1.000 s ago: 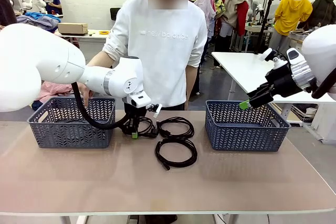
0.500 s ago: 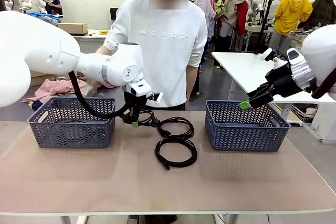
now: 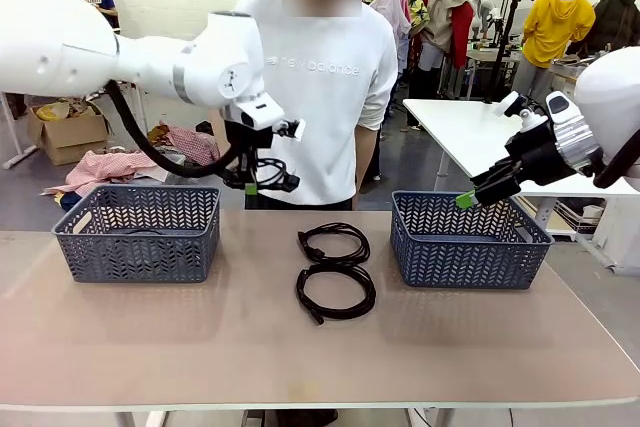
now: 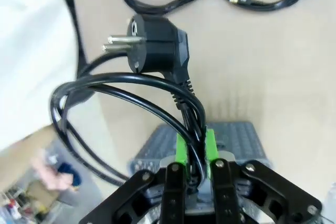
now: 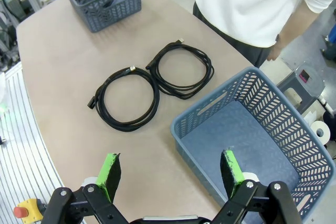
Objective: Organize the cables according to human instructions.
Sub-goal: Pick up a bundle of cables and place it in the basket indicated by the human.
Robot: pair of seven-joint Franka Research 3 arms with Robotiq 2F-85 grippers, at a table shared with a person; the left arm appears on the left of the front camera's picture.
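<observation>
Black held cord (image 3: 268, 175) is hanging in a loose coil from our left arm. It's raised clear of the worktop (image 3: 300, 347) near the far edge, just right of the left basket (image 3: 137, 232) and in front of the person (image 3: 320, 87) in the white sweatshirt. Our left jaws are clamping it: in the left wrist view the green left pads (image 4: 181, 153) are pinching a few strands btwn them, w/ the round two-pin plug (image 4: 155, 43) sticking out beyond the loop.

We are seeing two more coiled cords lying flat on the worktop btwn the baskets. The far cord (image 3: 333, 244) is lying nearer the person and the near cord (image 3: 336, 292) right in front of it, rims touching or almost.

Our right arm is hovering above the right basket (image 3: 470, 240). The right jaws are standing wide apart, w/ the green right pads (image 5: 110, 174) pointing down twd the basket's near corner and the worktop.
</observation>
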